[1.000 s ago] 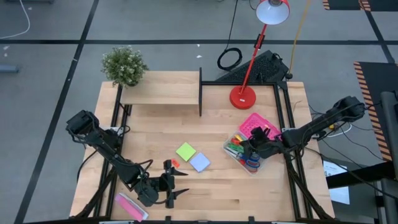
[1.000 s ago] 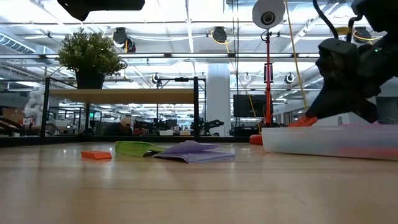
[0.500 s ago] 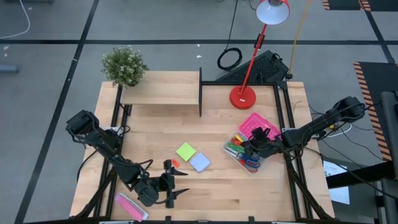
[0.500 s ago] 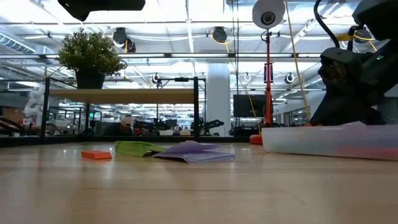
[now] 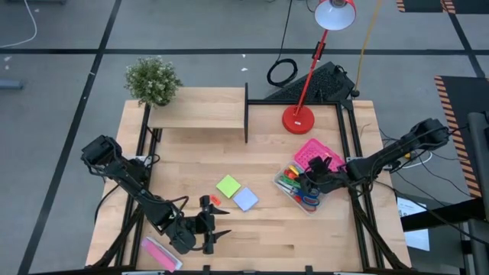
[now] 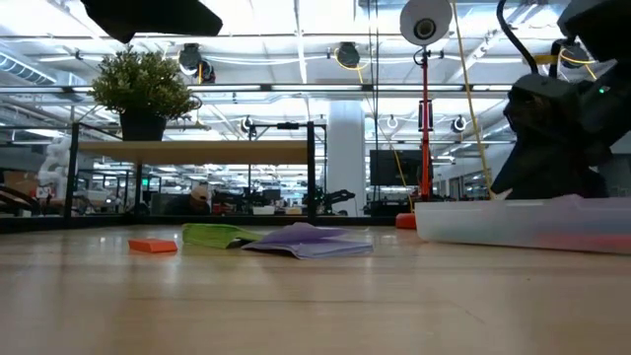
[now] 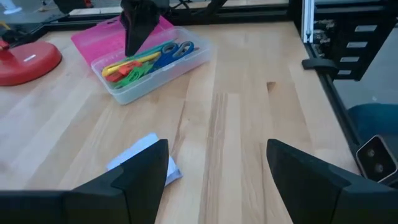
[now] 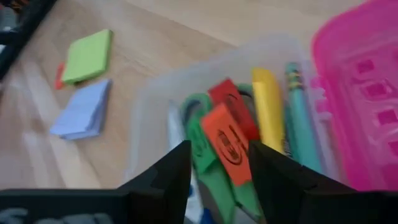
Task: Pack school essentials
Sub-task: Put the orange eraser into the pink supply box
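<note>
Right wrist view showed our right claw (image 8: 214, 165) open and empty over the box (image 8: 155, 99), an orange block (image 8: 227, 144) now lying inside on the scissors (image 8: 199, 134). Green pad (image 5: 228, 186), blue pad (image 5: 245, 198) and another block (image 5: 215, 200) remained on the table (image 5: 267, 229); left claw (image 7: 214, 180) waited open near them.

Left arm: dark, jointed, runs from table's left edge toward near edge, wrist low over wood. Left gripper (image 5: 215, 231) points toward table centre, two dark fingers (image 7: 140, 171) spread wide, nothing between them.

Right arm: dark, reaches in from table's right edge, elbow raised, wrist angled down. Right gripper (image 5: 312, 183) sits low, fingers (image 8: 168, 174) parted, nothing gripped. In low view right gripper (image 6: 542, 173) shows as dark bulk at right.
</note>
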`<state>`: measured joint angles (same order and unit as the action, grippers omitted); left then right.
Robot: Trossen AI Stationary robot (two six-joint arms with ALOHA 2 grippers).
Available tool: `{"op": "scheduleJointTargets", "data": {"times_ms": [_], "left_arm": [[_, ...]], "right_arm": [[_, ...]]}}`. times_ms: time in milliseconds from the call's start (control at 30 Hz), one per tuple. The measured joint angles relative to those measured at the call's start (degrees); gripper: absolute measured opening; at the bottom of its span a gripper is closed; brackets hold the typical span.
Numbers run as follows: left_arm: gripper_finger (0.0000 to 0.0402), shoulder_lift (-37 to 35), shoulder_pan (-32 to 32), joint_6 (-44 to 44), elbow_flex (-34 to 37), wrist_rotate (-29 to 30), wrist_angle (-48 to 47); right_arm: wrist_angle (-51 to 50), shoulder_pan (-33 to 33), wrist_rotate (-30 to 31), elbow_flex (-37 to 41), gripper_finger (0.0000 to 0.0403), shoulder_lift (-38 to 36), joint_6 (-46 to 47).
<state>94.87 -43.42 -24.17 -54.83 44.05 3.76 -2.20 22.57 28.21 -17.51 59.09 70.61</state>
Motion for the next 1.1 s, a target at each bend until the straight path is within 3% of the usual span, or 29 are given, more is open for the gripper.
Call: {"op": "scheduleJointTargets", "data": {"times_ms": [200,300,567,867,1100], "left_arm": [[0.0276,0.0,0.0,-3.0,0.0,-0.1,-6.4],[0.0276,0.0,0.3,-4.7,0.0,-2.9,-12.5],[0.0275,0.0,7.6,0.1,0.0,-24.7,-28.3],[0.0220,0.1,22.0,17.7,0.0,-44.9,-31.3],[0.0185,0.4,24.9,27.1,0.0,-44.3,-33.5]], "right_arm": [[0.6,0.0,0.3,-2.2,0.0152,-2.7,-6.2],[2.2,0.1,0.2,-3.7,0.0152,-3.8,-11.8],[14.7,1.7,-1.4,-4.3,0.0152,-4.1,-29.0],[16.5,5.8,-3.1,-4.3,0.0153,-4.1,-38.7],[16.5,7.2,-3.2,-4.3,0.0153,-4.1,-42.0]]}}
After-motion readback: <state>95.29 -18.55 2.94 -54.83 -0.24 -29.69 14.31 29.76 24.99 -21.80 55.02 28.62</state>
